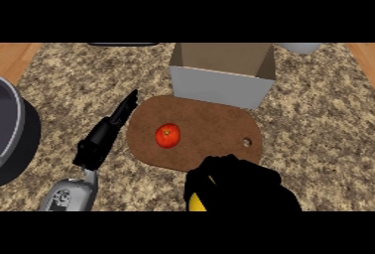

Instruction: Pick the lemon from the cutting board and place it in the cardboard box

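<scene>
The right hand (238, 186) at six o'clock is curled round a yellow lemon (196, 203), just off the cutting board (212, 131). A tomato (167, 136) lies on the board; the cardboard box (223, 74) stands at twelve o'clock. The left hand (102, 136) at nine o'clock is straight-fingered, holding nothing.

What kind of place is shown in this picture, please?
Most likely a kitchen counter. A speckled stone-like countertop carries a brown cutting board with a red tomato-like fruit on it, and a dark round pot-like vessel sits at the left edge. An open box stands behind the board.
</scene>
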`<state>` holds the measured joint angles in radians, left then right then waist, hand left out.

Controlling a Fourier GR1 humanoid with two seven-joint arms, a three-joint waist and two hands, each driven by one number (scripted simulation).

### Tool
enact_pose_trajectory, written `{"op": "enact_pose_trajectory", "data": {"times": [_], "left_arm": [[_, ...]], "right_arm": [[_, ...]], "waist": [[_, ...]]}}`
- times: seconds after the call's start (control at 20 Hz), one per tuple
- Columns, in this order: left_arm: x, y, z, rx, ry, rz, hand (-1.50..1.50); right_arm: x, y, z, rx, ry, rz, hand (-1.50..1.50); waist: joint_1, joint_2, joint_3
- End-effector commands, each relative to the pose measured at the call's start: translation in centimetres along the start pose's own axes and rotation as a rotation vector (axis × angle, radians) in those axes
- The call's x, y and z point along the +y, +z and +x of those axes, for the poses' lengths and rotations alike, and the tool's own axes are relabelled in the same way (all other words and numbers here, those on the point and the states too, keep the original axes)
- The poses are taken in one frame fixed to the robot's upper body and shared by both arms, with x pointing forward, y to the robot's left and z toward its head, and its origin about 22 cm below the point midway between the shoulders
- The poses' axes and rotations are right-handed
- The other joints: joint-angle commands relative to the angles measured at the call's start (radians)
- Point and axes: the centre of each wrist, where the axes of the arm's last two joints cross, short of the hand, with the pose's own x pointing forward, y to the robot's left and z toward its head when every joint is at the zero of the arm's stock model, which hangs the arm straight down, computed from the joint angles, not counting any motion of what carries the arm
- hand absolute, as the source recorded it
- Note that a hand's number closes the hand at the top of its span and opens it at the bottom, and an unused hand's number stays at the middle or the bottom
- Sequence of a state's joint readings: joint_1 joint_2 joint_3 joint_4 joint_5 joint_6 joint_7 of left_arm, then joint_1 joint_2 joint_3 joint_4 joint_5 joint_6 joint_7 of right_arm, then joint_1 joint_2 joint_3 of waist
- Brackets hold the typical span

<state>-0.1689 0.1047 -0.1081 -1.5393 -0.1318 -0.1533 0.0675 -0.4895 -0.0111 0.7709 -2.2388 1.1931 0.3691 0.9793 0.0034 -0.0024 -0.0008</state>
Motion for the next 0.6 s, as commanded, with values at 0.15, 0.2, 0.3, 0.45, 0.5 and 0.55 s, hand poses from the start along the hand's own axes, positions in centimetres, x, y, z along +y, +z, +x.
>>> {"op": "enact_pose_trajectory", "data": {"times": [0.15, 0.2, 0.3, 0.45, 0.5, 0.55], "left_arm": [[0.0, 0.3, 0.3, -0.006, 0.006, -0.013, 0.00], [-1.8, -0.5, 1.3, -0.017, 0.010, -0.003, 0.00], [0.7, -0.3, 0.2, -0.010, 0.015, -0.014, 0.00], [-0.5, -0.6, -0.4, -0.002, 0.009, 0.000, 0.00], [-0.1, 0.5, -0.3, -0.021, 0.004, -0.002, 0.00], [0.7, -1.5, 1.2, -0.016, -0.007, -0.012, 0.00]], "right_arm": [[-2.9, -4.6, -0.1, 0.143, 0.007, -0.047, 1.50], [-1.1, -5.7, -0.3, 0.137, 0.001, -0.019, 1.50], [-2.6, -7.0, -0.1, 0.126, -0.030, -0.022, 1.50], [-2.0, -9.7, -0.8, 0.148, -0.043, -0.031, 1.50], [-3.4, -10.0, -3.0, 0.145, -0.050, -0.009, 1.50], [-1.8, -11.8, -1.9, 0.154, -0.067, -0.037, 1.50]], "waist": [[0.003, 0.000, 0.000], [0.003, 0.002, 0.000], [0.003, 0.002, 0.000], [0.004, 0.003, 0.000], [0.002, 0.002, 0.000], [0.005, 0.004, 0.000]]}}
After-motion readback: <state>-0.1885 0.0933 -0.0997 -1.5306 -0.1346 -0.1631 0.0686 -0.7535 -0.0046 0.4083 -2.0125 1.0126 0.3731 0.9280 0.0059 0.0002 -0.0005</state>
